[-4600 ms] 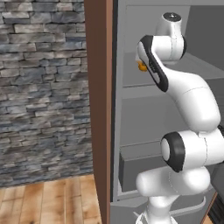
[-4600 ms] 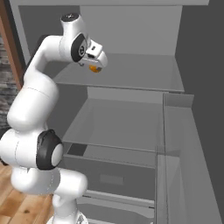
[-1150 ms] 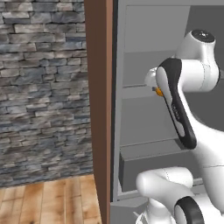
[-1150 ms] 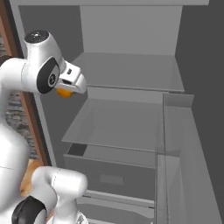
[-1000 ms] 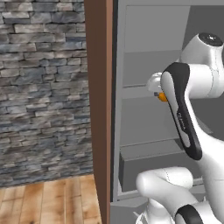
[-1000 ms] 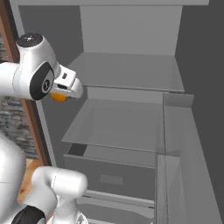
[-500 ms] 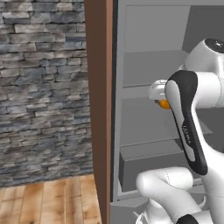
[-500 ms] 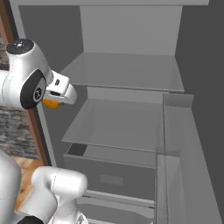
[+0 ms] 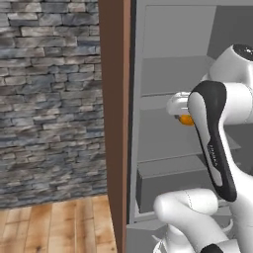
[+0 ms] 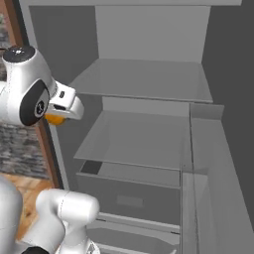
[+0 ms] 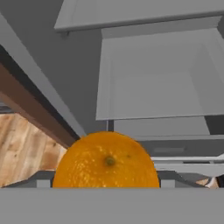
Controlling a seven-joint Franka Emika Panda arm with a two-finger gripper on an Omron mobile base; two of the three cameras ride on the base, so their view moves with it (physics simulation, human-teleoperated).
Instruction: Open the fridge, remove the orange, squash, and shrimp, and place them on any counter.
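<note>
The small round bright orange fruit [image 11: 106,160] is pinched in the claw [image 10: 59,117], held in the air in front of the open tall grey fridge [image 10: 149,99], at its left edge and level with its grey shelves. In the left base view the orange [image 9: 186,120] is partly hidden behind the white arm. Below it, seen from the hand, lie a pale grey shelf [image 11: 157,83] and a grey drawer front [image 11: 175,148]. A brown wooden panel [image 9: 116,123] is seen beside the fridge, with a grey stone wall [image 9: 49,99] and wooden floor [image 9: 54,225] further left.
</note>
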